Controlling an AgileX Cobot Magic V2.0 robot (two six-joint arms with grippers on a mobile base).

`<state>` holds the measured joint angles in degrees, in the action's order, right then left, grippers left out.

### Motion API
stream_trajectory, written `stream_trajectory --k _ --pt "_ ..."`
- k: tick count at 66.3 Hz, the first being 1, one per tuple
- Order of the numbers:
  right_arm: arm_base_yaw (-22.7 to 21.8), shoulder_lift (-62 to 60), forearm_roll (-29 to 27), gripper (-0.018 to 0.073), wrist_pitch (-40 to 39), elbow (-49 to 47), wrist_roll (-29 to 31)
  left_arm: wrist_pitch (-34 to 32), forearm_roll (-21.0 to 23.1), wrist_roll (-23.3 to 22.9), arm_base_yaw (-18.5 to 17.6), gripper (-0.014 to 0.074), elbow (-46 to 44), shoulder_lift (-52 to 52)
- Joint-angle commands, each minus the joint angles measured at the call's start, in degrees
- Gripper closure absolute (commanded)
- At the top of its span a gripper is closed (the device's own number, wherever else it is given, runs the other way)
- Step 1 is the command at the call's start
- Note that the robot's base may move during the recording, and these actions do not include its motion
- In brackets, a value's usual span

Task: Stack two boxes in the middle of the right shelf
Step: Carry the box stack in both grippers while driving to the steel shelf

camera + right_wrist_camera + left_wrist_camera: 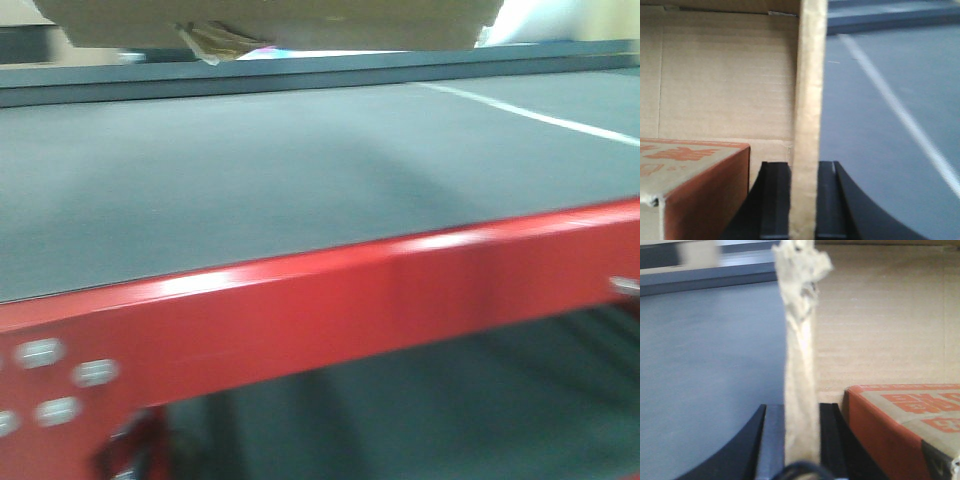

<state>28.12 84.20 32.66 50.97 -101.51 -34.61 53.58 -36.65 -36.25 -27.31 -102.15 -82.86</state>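
Clenching opposite walls of the box (270,20), left end effector (801,415) and right end effector (804,172), for balance above the shelf (300,290).

In the blurred front view, the top edge cuts off most of the box (270,20).

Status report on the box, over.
Left gripper shut on box wall. Right gripper shut on opposite wall. Box held over shelf, orange carton inside. Nothing seen in the way.
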Motion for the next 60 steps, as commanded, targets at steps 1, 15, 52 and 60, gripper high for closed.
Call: stream_trajectory --k 1,15,52,60 --pt "-0.34 -0.9 2.02 0.0728 -2.52 -0.69 -0.06 -2.39 -1.32 -0.45 0.32 0.0708 -0.8 0.21" --pt "-0.34 -0.9 2.02 0.0728 -2.52 -0.69 -0.06 -2.39 -1.32 -0.45 0.32 0.0708 -0.8 0.21" --pt "-0.34 -0.9 2.02 0.0728 -2.52 -0.69 -0.06 -2.39 -1.32 -0.45 0.32 0.0708 -0.8 0.21" --pt "-0.34 -0.9 2.02 0.0728 -2.52 -0.69 -0.06 -2.39 -1.32 -0.45 0.32 0.0708 -0.8 0.21"
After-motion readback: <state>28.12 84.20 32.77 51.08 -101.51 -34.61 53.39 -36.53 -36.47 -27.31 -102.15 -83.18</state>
